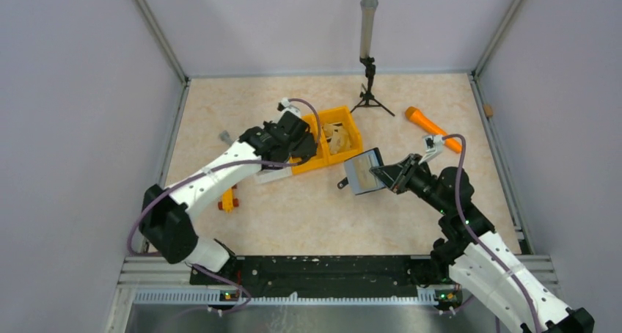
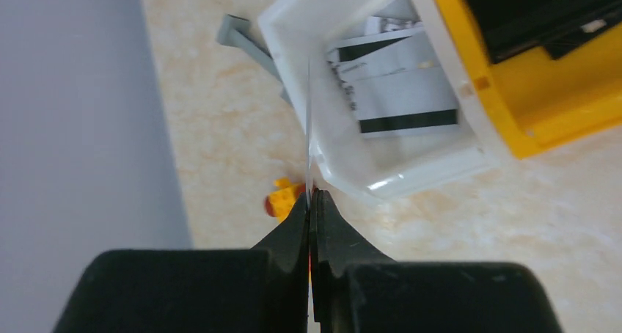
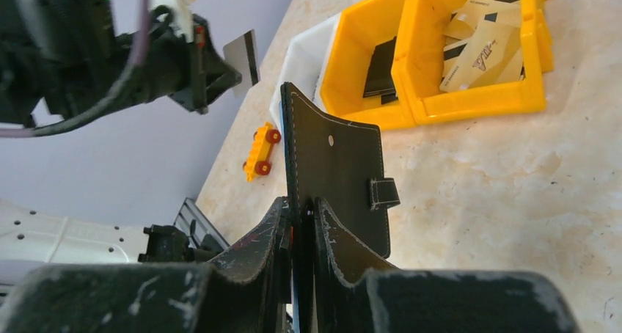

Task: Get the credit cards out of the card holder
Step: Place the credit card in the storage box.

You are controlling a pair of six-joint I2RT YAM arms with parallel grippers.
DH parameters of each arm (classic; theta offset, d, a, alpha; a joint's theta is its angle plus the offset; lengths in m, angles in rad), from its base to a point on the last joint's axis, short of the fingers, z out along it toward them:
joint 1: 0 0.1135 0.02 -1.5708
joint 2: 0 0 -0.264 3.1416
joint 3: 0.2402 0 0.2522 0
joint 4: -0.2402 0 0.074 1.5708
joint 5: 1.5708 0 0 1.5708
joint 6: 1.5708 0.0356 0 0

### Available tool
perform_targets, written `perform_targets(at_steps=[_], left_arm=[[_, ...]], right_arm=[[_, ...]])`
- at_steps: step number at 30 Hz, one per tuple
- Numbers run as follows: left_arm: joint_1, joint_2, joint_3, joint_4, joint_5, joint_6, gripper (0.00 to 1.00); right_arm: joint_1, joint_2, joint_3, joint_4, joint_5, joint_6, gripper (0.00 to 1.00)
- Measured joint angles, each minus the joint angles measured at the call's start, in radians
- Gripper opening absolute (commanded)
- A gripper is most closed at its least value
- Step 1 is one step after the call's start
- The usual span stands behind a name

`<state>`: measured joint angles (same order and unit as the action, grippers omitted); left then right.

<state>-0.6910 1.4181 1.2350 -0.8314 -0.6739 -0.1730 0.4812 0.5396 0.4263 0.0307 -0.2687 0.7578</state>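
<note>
The card holder (image 1: 363,172), black with a pale lining, hangs open above the table's middle. My right gripper (image 1: 392,175) is shut on its edge. In the right wrist view its black outer face (image 3: 337,172) and short strap stand upright between the right gripper's (image 3: 302,205) fingers. My left gripper (image 2: 311,195) is shut on a thin credit card (image 2: 308,113) seen edge-on, above the near corner of a white tray (image 2: 440,160). That card (image 3: 242,53) looks silvery with a black stripe. More striped cards (image 2: 400,91) lie in the tray.
A yellow two-part bin (image 1: 345,120) sits beside the white tray, with pale cards (image 3: 484,39) in one half and a black flat item (image 3: 381,69) in the other. A yellow toy car (image 1: 229,199), a grey bit (image 1: 224,136), an orange tube (image 1: 433,127) and a tripod stand (image 1: 369,76) surround them.
</note>
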Motion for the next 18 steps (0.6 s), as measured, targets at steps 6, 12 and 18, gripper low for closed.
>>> perform_targets(at_steps=[6, 12, 18], left_arm=[[-0.004, 0.193, 0.051, 0.021, -0.161, 0.222, 0.00], [-0.005, 0.207, -0.011, 0.195, -0.178, 0.468, 0.00], [0.012, 0.214, -0.046, 0.297, -0.169, 0.611, 0.00]], right_arm=[[0.000, 0.006, 0.002, -0.003, -0.001, -0.006, 0.00], [0.000, -0.009, 0.029, -0.035, 0.000, -0.018, 0.00], [0.000, -0.063, 0.044, -0.088, 0.022, -0.039, 0.00]])
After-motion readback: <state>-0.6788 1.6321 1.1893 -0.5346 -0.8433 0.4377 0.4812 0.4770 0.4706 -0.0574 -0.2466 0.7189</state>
